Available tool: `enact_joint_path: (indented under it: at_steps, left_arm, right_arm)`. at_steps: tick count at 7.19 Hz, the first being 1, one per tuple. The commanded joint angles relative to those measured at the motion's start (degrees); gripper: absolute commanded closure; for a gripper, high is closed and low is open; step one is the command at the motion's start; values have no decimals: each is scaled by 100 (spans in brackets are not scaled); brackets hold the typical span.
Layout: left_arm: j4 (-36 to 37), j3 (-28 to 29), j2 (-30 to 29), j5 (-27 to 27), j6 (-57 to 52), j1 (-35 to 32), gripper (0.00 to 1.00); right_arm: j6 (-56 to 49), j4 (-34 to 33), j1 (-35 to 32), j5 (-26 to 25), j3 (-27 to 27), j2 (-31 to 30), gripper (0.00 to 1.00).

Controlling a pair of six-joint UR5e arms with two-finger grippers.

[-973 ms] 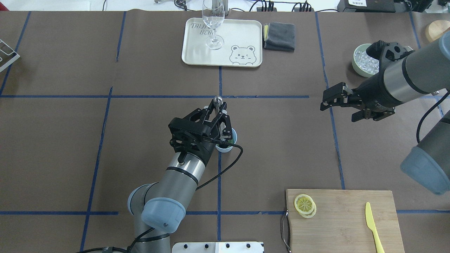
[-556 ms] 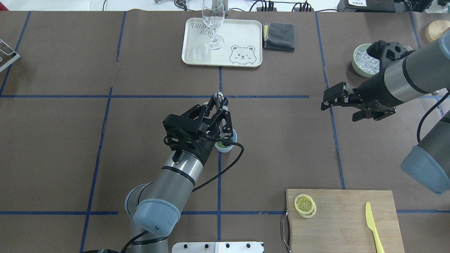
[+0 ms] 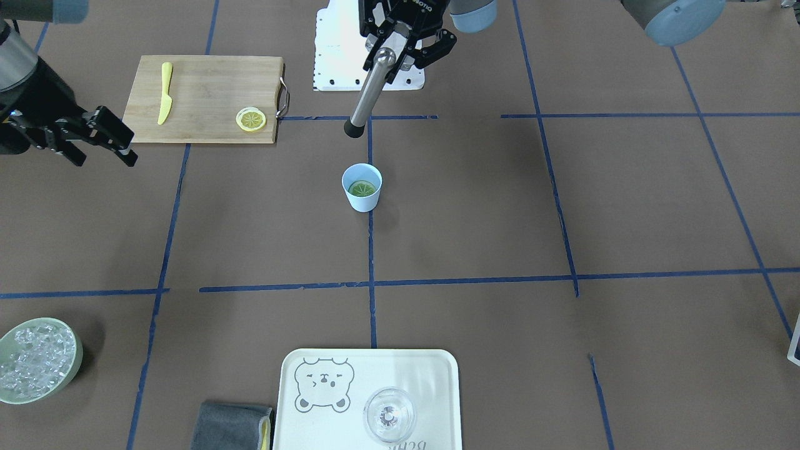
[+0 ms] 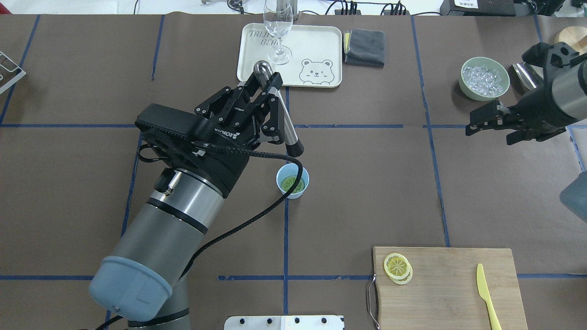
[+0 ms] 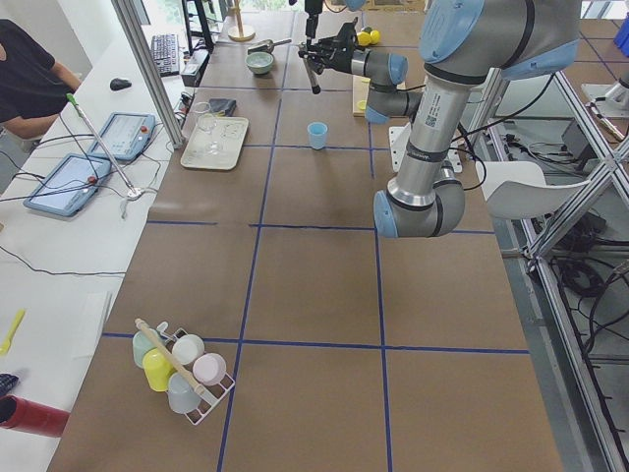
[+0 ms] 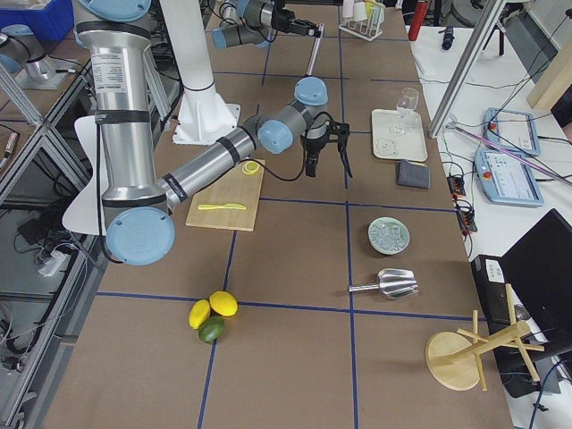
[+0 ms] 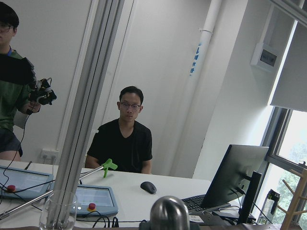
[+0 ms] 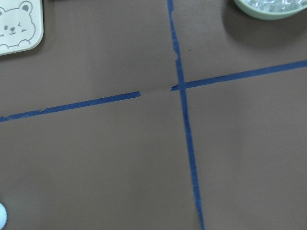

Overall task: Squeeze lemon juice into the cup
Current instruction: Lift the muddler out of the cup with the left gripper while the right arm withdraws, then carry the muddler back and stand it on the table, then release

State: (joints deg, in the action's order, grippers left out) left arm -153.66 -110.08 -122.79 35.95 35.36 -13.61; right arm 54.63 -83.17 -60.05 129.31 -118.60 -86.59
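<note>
**Front-facing view.** Logged a small light-blue tapered cup (image 3: 362, 201) upright on the brown paper-covered tabletop (image 3: 500, 206), on a blue tape line. Found a thin round lemon slice (image 3: 362, 188) lying flat inside it. Looks greenish here, possibly tinted by the blue inside. Saw the left tool (image 3: 400, 47) high behind the cup, clamped on a tilted steel muddler with a black tip (image 3: 365, 94), tip clear of the cup. Noted the right tool (image 3: 100, 140) wide and holding nothing, well apart from the cup.

**Overhead view.** Found a second yellow-rinded slice (image 4: 397, 266) at the corner of a bamboo cutting board (image 4: 449, 293), and a yellow toy knife (image 4: 486, 293) on the same board. Marked a pale-green bowl of ice (image 4: 485, 79) near the right tool.

**Left wrist view.** Caught only the muddler's rounded steel top at the bottom edge.

**Right wrist view.** Recorded tabletop with crossing tape lines and the bowl's rim at the top.
</note>
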Motion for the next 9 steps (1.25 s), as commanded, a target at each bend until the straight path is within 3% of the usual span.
enact_joint_path:
  at_steps: [1,2,4,5,6,7,9]
  left_arm:
    - [11,-92,841,217,-21,-315,100]
    - [20,-84,1132,741,49,-613,100]
    - [360,-75,1878,2486,511,-1691,100]
    - [1111,-75,1978,4227,803,-2532,100]
    - [1876,-92,1970,5593,884,-3211,100]
    - [2614,-153,2196,6677,885,-3479,100]
    - [4397,-426,2707,7895,893,-4033,100]
  right_arm:
    - [-978,-6,-568,331,328,-226,0]
    - [-989,3,-578,332,346,-244,0]
    - [-998,11,-561,288,451,-226,0]
    - [-1128,20,-569,279,504,-209,0]
    - [-1295,12,-639,279,557,-191,0]
    - [-1410,11,-666,262,618,-174,0]
    - [-1752,11,-780,261,750,-182,0]
